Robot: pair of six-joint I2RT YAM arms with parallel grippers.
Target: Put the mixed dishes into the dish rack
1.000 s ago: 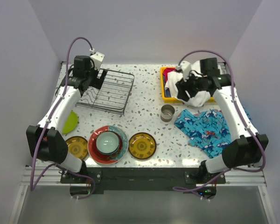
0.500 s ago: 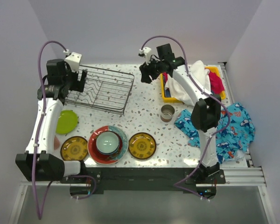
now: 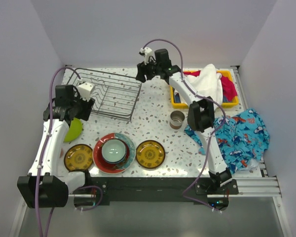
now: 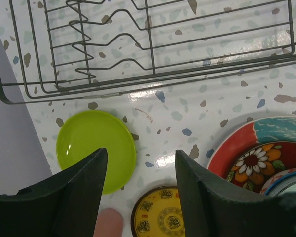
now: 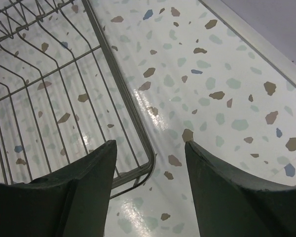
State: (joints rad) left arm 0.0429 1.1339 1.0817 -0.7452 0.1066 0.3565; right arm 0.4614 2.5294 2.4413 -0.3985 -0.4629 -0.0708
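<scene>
The dish rack (image 3: 111, 93) of dark wire stands empty at the back left. My left gripper (image 3: 80, 111) hovers open just in front of the rack's near left corner, above the lime-green plate (image 4: 91, 145). Nothing is between its fingers (image 4: 89, 182). Below it lie an amber plate (image 4: 160, 215), a pink cup (image 4: 107, 222) and the red teal-rimmed plate (image 4: 232, 148). That red plate (image 3: 102, 160) carries stacked bowls (image 3: 114, 149). My right gripper (image 3: 144, 74) hangs open and empty over the rack's far right corner (image 5: 138, 163).
A second amber plate (image 3: 150, 154) lies near the front middle. A metallic cup (image 3: 177, 119) stands mid-table. The yellow bin (image 3: 176, 102) at the back right holds white and red cloth. A blue fish-print cloth (image 3: 239, 136) is spread at the right.
My left gripper came from the rack's far left end toward the near side, over the lime-green plate, and its jaws narrowed. My right gripper swung left from the yellow bin to the rack's far right corner.
</scene>
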